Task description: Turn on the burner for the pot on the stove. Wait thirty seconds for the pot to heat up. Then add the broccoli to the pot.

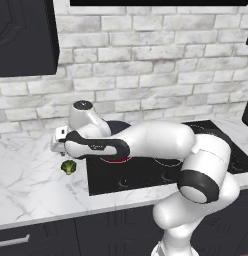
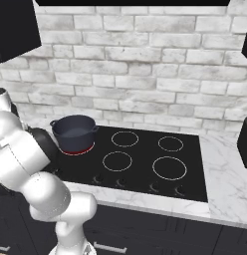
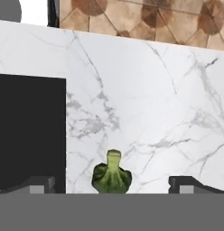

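The broccoli (image 1: pixel 69 167) lies on the marble counter just left of the stove (image 1: pixel 146 172). My gripper (image 1: pixel 57 146) hovers a little above it. In the hand view the broccoli (image 3: pixel 112 176) sits midway between the two fingertips (image 3: pixel 39 184), and the gripper (image 3: pixel 114 185) is open, wide apart and not touching it. The dark blue-grey pot (image 2: pixel 74 130) stands on the back left burner (image 2: pixel 75 151), whose ring glows red. In the left base view my arm hides most of the pot, and a bit of the red burner (image 1: pixel 116 160) shows under it.
The stove (image 2: pixel 145 167) has other white rings with no pot and a row of small knobs (image 2: pixel 98 179) along its front edge. Marble counter (image 1: pixel 31 180) spreads to the left of the broccoli. A brick wall is behind, with dark cabinets above.
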Tool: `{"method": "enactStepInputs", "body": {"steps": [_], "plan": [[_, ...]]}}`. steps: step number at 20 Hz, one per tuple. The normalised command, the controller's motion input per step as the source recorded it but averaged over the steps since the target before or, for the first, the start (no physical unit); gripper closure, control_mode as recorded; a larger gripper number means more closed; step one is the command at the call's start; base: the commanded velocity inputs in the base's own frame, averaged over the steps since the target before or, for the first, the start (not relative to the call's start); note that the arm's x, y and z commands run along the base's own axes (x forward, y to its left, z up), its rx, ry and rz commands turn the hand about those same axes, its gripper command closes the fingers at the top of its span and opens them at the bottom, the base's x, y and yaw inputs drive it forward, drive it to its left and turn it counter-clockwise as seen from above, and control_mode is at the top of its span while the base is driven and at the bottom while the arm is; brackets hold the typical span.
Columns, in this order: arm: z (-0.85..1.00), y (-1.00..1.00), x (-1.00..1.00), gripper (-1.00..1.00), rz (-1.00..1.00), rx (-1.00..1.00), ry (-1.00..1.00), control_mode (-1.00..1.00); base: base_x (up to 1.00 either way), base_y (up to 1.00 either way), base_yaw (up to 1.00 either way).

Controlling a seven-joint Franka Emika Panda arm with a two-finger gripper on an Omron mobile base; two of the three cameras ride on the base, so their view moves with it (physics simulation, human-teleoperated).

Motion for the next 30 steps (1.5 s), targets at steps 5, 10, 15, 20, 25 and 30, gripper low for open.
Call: {"method": "enactStepInputs", "body": {"steps": [5, 10, 15, 20, 25, 30], "plan": [[-0.30, 0.02, 0.00, -1.00, 0.02, -0.04, 0.00, -1.00, 0.00, 0.00, 0.00], [-0.34, 0.20, 0.01, -1.00, 0.01, -0.05, -0.01, -1.00, 0.00, 0.00, 0.00], [-0.22, 0.15, 0.09, -1.00, 0.00, -0.04, -0.04, -1.00, 0.00, 0.00, 0.00], [-0.24, 0.00, 0.20, -1.00, 0.00, -0.02, -0.08, -1.00, 0.00, 0.00, 0.00], [-0.28, 0.01, 0.21, -1.00, 0.00, 0.00, 0.00, -1.00, 0.00, 0.00, 0.00], [-0.40, 0.07, 0.22, -1.00, 0.00, 0.00, 0.00, -1.00, 0.00, 0.00, 0.00]]}}
